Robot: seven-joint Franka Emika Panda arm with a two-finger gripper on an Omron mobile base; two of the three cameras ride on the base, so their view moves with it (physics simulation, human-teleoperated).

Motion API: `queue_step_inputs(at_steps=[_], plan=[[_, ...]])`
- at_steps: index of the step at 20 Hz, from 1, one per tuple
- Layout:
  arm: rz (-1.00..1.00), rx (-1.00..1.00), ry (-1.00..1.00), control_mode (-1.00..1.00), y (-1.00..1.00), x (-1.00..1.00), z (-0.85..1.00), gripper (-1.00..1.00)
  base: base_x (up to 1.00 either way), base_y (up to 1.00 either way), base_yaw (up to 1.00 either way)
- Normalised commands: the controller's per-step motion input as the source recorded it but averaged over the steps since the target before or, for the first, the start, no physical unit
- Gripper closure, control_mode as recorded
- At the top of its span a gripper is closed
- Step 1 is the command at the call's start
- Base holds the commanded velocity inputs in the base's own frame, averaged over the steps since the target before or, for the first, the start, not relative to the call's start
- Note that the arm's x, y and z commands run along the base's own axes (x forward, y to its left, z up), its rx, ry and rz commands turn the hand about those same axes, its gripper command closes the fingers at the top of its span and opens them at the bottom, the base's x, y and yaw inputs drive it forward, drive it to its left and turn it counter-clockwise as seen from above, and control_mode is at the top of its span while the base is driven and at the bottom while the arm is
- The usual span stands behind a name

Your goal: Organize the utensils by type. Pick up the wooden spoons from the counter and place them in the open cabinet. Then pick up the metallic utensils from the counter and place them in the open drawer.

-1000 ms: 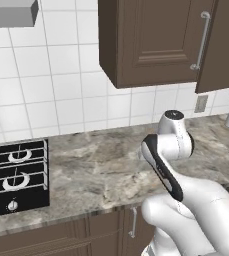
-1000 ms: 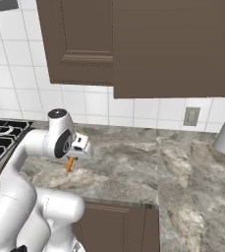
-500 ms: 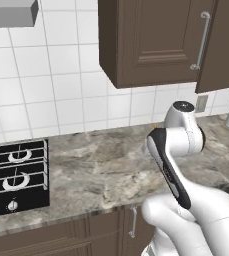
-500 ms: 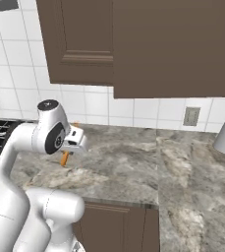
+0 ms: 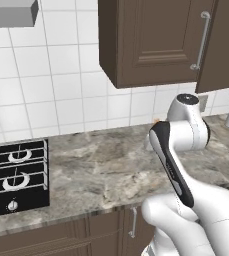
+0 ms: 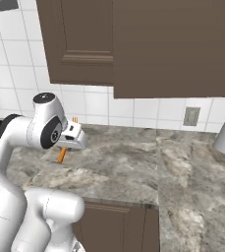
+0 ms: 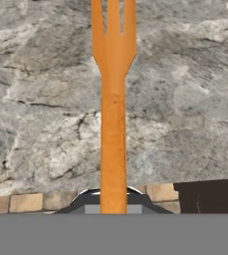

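Gripper [image 6: 74,134] clamped on orange fork [image 7: 113,114], above counter [image 6: 133,162].

Base views flanking counter [image 5: 101,165] (hand view close)

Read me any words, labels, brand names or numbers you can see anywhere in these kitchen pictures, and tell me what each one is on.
No readable text anywhere.
Stove knobs: no legible markings.
Wall outlet: no lettering.
Orange fork, wall cabinet doors and counter: plain, no labels or numbers.
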Motion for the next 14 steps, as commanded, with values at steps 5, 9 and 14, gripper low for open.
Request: queue_step_inputs(at_steps=[5,9,14], plan=[[0.0,0.0,0.0,-1.0,0.0,0.0,0.0,1.0,0.0,0.0,0.0],[0.0,0.0,0.0,-1.0,0.0,0.0,0.0,1.0,0.0,0.0,0.0],[0.0,0.0,0.0,1.0,0.0,0.0,0.0,1.0,-0.16,0.0,0.0]])
